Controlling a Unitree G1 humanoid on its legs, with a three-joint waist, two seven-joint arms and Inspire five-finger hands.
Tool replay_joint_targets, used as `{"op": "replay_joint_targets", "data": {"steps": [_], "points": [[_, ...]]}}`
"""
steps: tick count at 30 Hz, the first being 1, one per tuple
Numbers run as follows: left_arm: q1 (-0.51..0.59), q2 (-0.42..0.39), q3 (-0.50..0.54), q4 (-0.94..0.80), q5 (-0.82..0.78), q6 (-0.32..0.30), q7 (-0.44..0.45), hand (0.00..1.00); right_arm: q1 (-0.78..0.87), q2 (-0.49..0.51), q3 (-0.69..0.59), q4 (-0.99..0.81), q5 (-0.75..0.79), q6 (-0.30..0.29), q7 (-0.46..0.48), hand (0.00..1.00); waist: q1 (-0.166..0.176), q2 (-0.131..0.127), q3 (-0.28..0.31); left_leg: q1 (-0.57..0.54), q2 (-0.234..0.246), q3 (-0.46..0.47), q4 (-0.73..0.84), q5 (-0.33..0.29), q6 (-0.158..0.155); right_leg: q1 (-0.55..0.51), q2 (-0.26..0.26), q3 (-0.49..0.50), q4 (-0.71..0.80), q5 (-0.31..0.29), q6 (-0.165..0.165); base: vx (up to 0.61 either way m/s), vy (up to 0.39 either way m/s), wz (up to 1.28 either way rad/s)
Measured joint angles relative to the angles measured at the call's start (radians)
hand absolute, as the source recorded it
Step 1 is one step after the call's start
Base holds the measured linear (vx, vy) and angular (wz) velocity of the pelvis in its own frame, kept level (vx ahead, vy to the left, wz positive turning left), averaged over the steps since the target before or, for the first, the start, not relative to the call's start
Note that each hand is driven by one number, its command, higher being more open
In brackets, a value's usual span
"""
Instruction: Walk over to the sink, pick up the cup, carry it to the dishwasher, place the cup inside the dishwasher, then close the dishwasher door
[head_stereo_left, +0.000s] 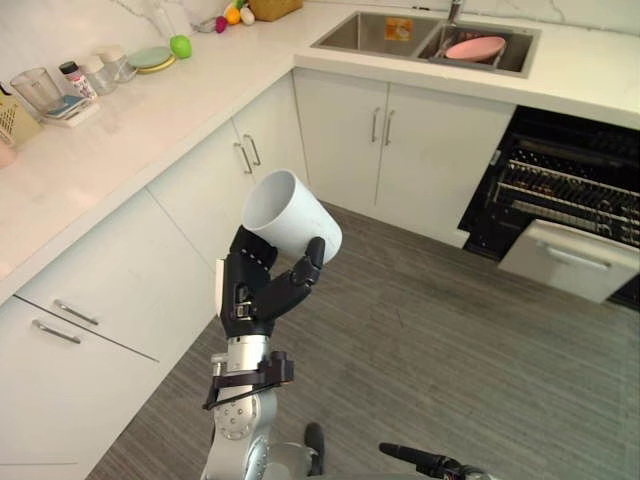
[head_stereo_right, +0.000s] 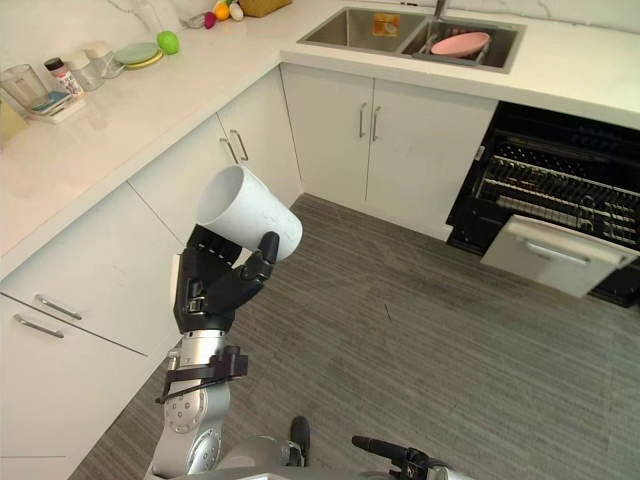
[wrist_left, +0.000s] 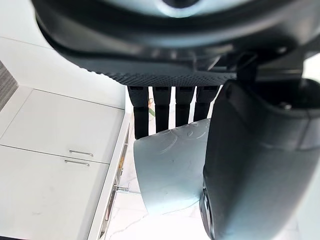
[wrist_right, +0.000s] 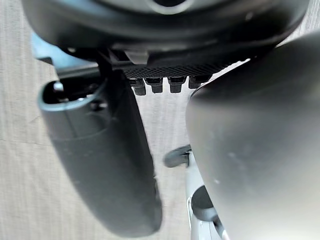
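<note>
Left hand (head_stereo_left: 255, 290): curled around tilted white cup (head_stereo_left: 285, 212).
Dishwasher (head_stereo_left: 570, 190): open, well apart.
Risk: cup could slip while walking, or strike the half-lowered door (head_stereo_left: 568, 258).

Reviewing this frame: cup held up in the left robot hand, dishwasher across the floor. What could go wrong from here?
1. The cup sits tilted in the left robot hand, most of it standing clear above the grip; it may slip while walking.
2. The dishwasher door looks only partly lowered before the rack, so the cup or arm might strike it.
</note>
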Motion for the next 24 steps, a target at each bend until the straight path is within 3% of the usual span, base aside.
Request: {"op": "replay_joint_targets", "data": {"steps": [1, 2, 3, 4, 5, 7, 9, 10, 11, 12, 13, 14, 15, 16, 19, 20, 21, 22, 23, 24], "points": [[0.000, 0.004, -0.010, 0.003, 0.002, -0.001, -0.003, 0.00, 0.015, -0.003, -0.013, 0.000, 0.016, 0.000, -0.002, 1.00, 0.000, -0.004, -0.010, 0.035, 0.005, 0.013, -0.034, -0.018, 0.034, -0.043, -0.010, -0.034, 0.161, -0.008, 0.014, 0.24, 0.119, 0.00], [-0.001, 0.022, -0.011, -0.007, 0.010, -0.006, -0.006, 0.00, 0.013, 0.004, -0.013, 0.001, 0.030, -0.003, -0.007, 1.00, 0.000, -0.024, -0.020, 0.091, -0.004, 0.019, -0.063, -0.054, 0.044, -0.112, -0.057, -0.056, 0.375, 0.003, 0.044, 0.29, 0.074, 0.11], [-0.003, 0.052, -0.016, -0.019, 0.008, -0.005, -0.007, 0.00, 0.018, 0.017, -0.012, 0.005, 0.034, -0.005, -0.008, 1.00, -0.006, -0.064, -0.033, 0.133, -0.033, 0.011, -0.083, -0.076, 0.056, -0.218, -0.128, -0.062, 0.612, 0.107, 0.079, 0.40, 0.029, 0.12], [-0.006, 0.057, -0.018, -0.023, 0.008, -0.005, -0.008, 0.00, 0.019, 0.011, -0.011, 0.002, 0.033, -0.005, -0.005, 1.00, -0.006, -0.072, -0.036, 0.174, -0.035, 0.006, -0.093, -0.097, 0.052, -0.304, -0.175, -0.083, 0.776, 0.100, 0.027, 0.43, -0.004, 0.15], [-0.006, 0.055, -0.020, -0.023, 0.008, -0.005, -0.007, 0.00, 0.019, 0.008, -0.012, 0.001, 0.034, -0.010, -0.002, 1.00, -0.009, -0.068, -0.036, 0.196, -0.027, 0.004, -0.103, -0.101, 0.049, -0.338, -0.187, -0.092, 0.810, 0.081, 0.010, 0.35, -0.025, 0.10], [-0.010, 0.060, -0.030, -0.023, 0.009, -0.002, 0.006, 0.00, 0.016, 0.006, -0.011, -0.016, 0.034, -0.019, 0.004, 1.00, -0.024, -0.060, -0.033, 0.258, 0.013, -0.005, -0.133, -0.107, 0.031, -0.404, -0.184, -0.122, 0.744, 0.011, 0.010, 0.31, -0.045, 0.18], [-0.039, 0.072, -0.050, -0.020, 0.008, 0.025, 0.025, 0.00, 0.004, 0.014, -0.003, -0.020, 0.034, -0.022, 0.000, 1.00, -0.037, -0.048, -0.025, 0.312, 0.092, -0.020, -0.129, -0.135, -0.019, -0.416, -0.112, -0.171, 0.429, -0.017, 0.002, 0.38, -0.127, 0.15], [-0.046, 0.075, -0.050, -0.019, 0.008, 0.030, 0.025, 0.00, 0.002, 0.016, -0.002, -0.021, 0.034, -0.022, -0.003, 1.00, -0.037, -0.049, -0.025, 0.327, 0.104, -0.018, -0.126, -0.145, -0.035, -0.416, -0.099, -0.178, 0.346, -0.014, 0.002, 0.42, -0.193, -0.07], [-0.053, 0.081, -0.050, -0.019, 0.008, 0.035, 0.025, 0.00, -0.002, 0.018, 0.006, -0.021, 0.035, -0.019, -0.010, 1.00, -0.040, -0.049, -0.025, 0.360, 0.119, -0.012, -0.122, -0.166, -0.062, -0.412, -0.085, -0.187, 0.184, 0.035, -0.008, 0.43, -0.233, -0.19], [-0.054, 0.092, -0.051, -0.021, 0.009, 0.036, 0.022, 0.00, -0.004, 0.018, 0.019, -0.022, 0.034, -0.014, -0.016, 1.00, -0.046, -0.059, -0.027, 0.388, 0.113, -0.003, -0.104, -0.200, -0.082, -0.400, -0.081, -0.183, 0.019, 0.161, -0.026, 0.44, -0.245, -0.21], [-0.054, 0.100, -0.051, -0.025, 0.009, 0.036, 0.019, 0.00, -0.003, 0.021, 0.028, -0.022, 0.034, -0.012, -0.021, 1.00, -0.049, -0.080, -0.032, 0.400, 0.099, 0.002, -0.090, -0.225, -0.092, -0.394, -0.087, -0.176, -0.053, 0.270, -0.049, 0.44, -0.243, -0.34], [-0.051, 0.078, -0.053, -0.007, 0.008, 0.045, 0.014, 0.00, -0.019, -0.002, 0.018, -0.020, 0.040, -0.010, -0.032, 1.00, -0.053, -0.024, -0.020, 0.425, 0.136, 0.010, -0.055, -0.288, -0.105, -0.391, -0.052, -0.175, -0.033, 0.332, -0.090, 0.37, -0.171, -0.47], [-0.047, 0.067, -0.072, -0.008, 0.009, 0.064, 0.012, 0.00, -0.027, -0.024, 0.018, -0.021, 0.037, -0.020, -0.046, 1.00, -0.058, 0.007, -0.025, 0.421, 0.159, 0.012, -0.036, -0.299, -0.106, -0.386, -0.012, -0.157, -0.057, 0.313, -0.098, 0.33, -0.148, -0.57], [-0.051, 0.064, -0.086, -0.009, 0.010, 0.064, 0.010, 0.00, -0.035, -0.024, 0.018, -0.020, 0.035, -0.028, -0.062, 1.00, -0.057, 0.020, -0.018, 0.423, 0.172, 0.009, -0.036, -0.303, -0.100, -0.388, 0.007, -0.150, -0.058, 0.308, -0.097, 0.23, -0.109, -0.53], [-0.083, 0.064, -0.156, -0.010, 0.033, 0.062, -0.010, 0.00, -0.022, 0.006, 0.004, -0.066, 0.046, -0.065, -0.156, 1.00, -0.060, 0.016, -0.013, 0.426, 0.205, 0.012, -0.049, -0.324, -0.089, -0.438, 0.052, -0.147, -0.003, 0.236, -0.117, 0.13, -0.141, -0.38], [-0.096, 0.058, -0.181, -0.015, 0.036, 0.059, -0.029, 0.00, -0.003, 0.017, 0.005, -0.119, 0.046, -0.093, -0.195, 1.00, -0.064, 0.032, -0.011, 0.435, 0.238, 0.030, -0.077, -0.376, -0.092, -0.484, 0.061, -0.175, 0.082, 0.192, -0.129, 0.07, -0.149, -0.41], [-0.091, 0.054, -0.184, -0.016, 0.036, 0.049, -0.049, 0.00, 0.018, 0.030, 0.005, -0.158, 0.051, -0.109, -0.234, 1.00, -0.061, 0.025, -0.013, 0.457, 0.240, 0.064, -0.078, -0.382, -0.085, -0.511, 0.036, -0.184, 0.215, 0.108, -0.138, 0.22, -0.156, -0.43], [-0.088, 0.047, -0.185, -0.019, 0.032, 0.049, -0.063, 0.00, 0.040, 0.038, -0.003, -0.187, 0.056, -0.128, -0.266, 1.00, -0.065, 0.014, -0.017, 0.470, 0.234, 0.067, -0.021, -0.389, -0.071, -0.491, 0.028, -0.171, 0.300, 0.017, -0.125, 0.33, -0.178, -0.57], [-0.088, 0.037, -0.195, -0.023, 0.020, 0.040, -0.077, 0.00, 0.052, 0.045, -0.003, -0.212, 0.057, -0.151, -0.312, 1.00, -0.060, 0.019, -0.009, 0.375, 0.258, 0.033, 0.257, -0.372, 0.008, -0.482, 0.046, -0.148, 0.324, -0.041, -0.137, 0.29, -0.169, -0.51], [-0.087, 0.029, -0.202, -0.024, 0.012, 0.036, -0.080, 0.00, 0.068, 0.044, -0.004, -0.242, 0.056, -0.159, -0.333, 1.00, -0.054, 0.032, -0.010, 0.300, 0.276, 0.004, 0.417, -0.322, 0.099, -0.471, 0.063, -0.139, 0.317, -0.048, -0.136, 0.24, -0.173, -0.67]]}}
